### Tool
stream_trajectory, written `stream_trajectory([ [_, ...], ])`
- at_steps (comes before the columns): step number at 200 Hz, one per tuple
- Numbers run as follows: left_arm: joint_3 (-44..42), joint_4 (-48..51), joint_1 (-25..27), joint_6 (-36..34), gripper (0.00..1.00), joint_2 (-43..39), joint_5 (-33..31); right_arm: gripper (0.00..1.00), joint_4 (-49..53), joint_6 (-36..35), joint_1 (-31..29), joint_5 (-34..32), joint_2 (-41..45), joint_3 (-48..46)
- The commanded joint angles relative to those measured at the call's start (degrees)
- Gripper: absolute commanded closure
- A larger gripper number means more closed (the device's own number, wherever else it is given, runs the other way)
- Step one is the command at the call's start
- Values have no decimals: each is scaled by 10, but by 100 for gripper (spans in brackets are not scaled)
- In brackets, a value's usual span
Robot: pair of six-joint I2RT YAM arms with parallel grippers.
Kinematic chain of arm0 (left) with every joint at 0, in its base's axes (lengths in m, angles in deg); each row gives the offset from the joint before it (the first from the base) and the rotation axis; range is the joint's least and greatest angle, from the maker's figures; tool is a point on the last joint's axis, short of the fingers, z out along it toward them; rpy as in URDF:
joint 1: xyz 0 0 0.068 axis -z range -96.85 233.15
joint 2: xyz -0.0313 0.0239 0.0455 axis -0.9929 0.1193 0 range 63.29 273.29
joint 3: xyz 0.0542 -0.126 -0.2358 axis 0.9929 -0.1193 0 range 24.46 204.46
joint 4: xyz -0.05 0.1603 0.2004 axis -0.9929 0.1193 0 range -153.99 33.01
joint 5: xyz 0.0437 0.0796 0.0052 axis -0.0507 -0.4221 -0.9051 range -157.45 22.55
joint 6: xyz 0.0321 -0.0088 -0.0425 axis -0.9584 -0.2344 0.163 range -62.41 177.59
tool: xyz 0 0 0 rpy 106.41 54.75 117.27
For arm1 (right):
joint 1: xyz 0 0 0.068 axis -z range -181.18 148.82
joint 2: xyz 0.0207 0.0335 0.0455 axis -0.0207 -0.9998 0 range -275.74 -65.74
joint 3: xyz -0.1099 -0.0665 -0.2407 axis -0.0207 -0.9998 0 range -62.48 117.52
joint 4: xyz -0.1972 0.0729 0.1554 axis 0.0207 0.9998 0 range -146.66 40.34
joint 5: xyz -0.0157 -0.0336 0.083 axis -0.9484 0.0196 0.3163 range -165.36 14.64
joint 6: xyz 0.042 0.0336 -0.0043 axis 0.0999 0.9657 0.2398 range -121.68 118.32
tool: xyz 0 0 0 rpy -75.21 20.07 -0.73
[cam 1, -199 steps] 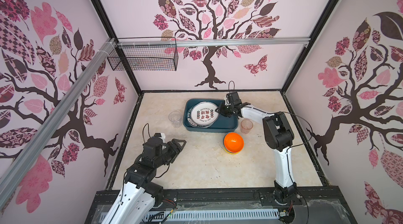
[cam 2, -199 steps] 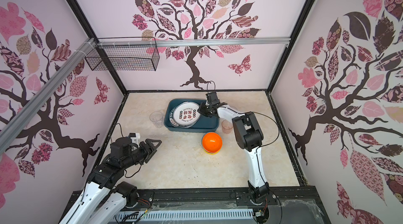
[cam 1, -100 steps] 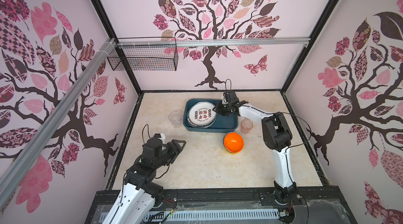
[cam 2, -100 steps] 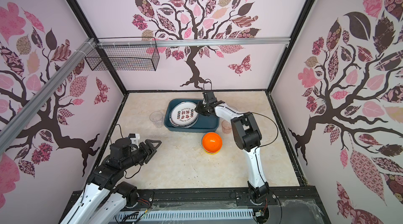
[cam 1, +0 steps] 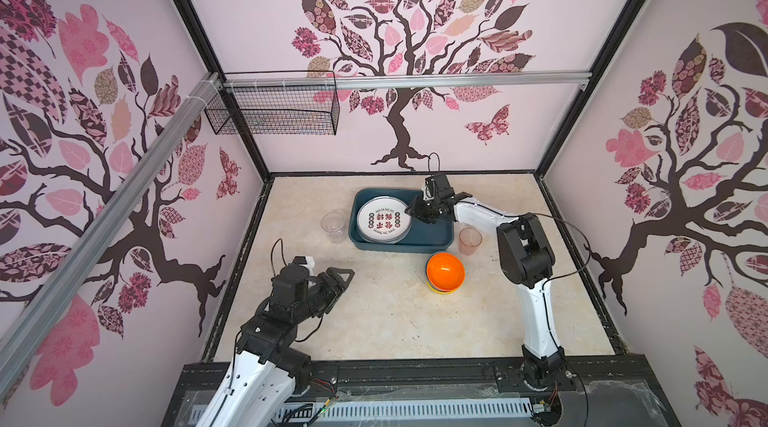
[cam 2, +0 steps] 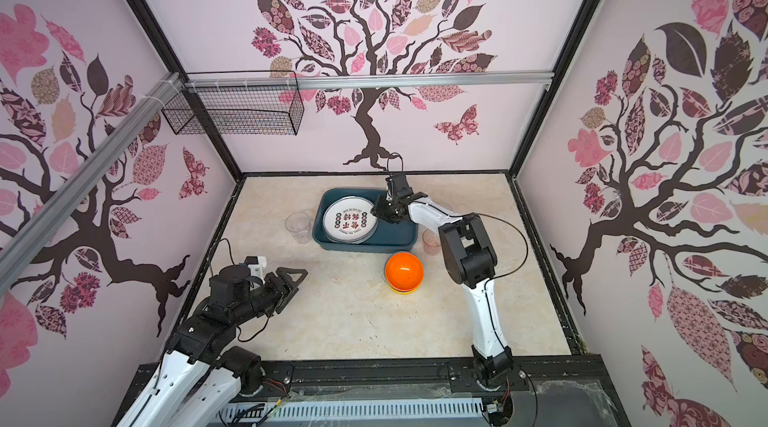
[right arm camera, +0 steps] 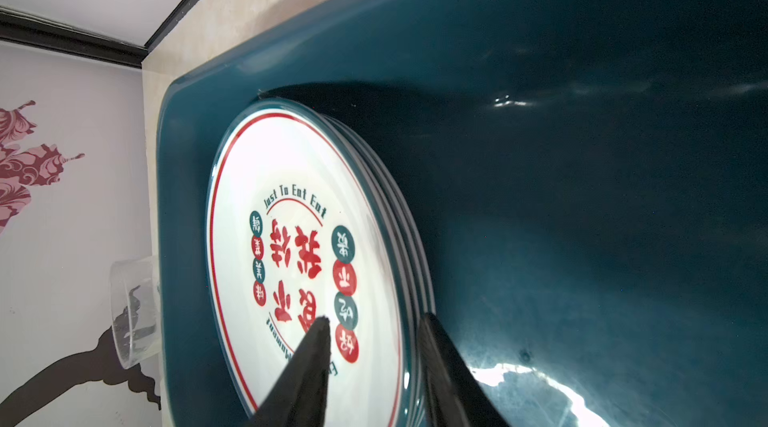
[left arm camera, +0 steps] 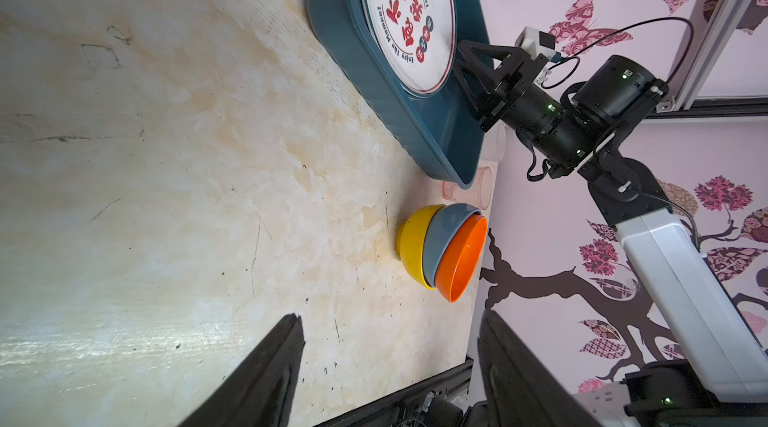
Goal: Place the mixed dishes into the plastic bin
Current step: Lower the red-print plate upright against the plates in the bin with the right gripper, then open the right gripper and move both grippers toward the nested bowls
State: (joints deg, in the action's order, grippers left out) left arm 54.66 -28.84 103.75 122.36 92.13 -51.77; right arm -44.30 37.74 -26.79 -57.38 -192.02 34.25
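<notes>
A stack of white plates (cam 1: 382,220) (cam 2: 349,219) printed with red characters lies in the left half of the teal plastic bin (cam 1: 432,234) (cam 2: 399,229). My right gripper (cam 1: 411,211) (right arm camera: 374,319) is open at the stack's right rim, one finger over the top plate's face and the other outside the edge. Nested orange, blue and yellow bowls (cam 1: 444,271) (left arm camera: 461,258) stand on the table in front of the bin. A clear cup (cam 1: 333,226) stands left of the bin, a pinkish cup (cam 1: 469,240) right of it. Over the front-left table my left gripper (cam 1: 338,277) (left arm camera: 388,317) is open and holds nothing.
A black wire basket (cam 1: 274,113) hangs from the rail at the back left wall. Black frame edges border the beige tabletop (cam 1: 374,321). The right arm's elbow (cam 1: 523,250) stands beside the pinkish cup.
My right gripper has barely moved and its jaws have parted wider. The left arm has not moved.
</notes>
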Motion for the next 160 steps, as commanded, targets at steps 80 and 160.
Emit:
stream_trajectory([
  [80, 6, 12, -2, -18, 29, 3, -14, 55, 29, -38, -3, -49, 85, -40],
  [160, 61, 0, -3, -85, 21, 107, -42, 46, 44, -83, -3, -82, 255, -158],
])
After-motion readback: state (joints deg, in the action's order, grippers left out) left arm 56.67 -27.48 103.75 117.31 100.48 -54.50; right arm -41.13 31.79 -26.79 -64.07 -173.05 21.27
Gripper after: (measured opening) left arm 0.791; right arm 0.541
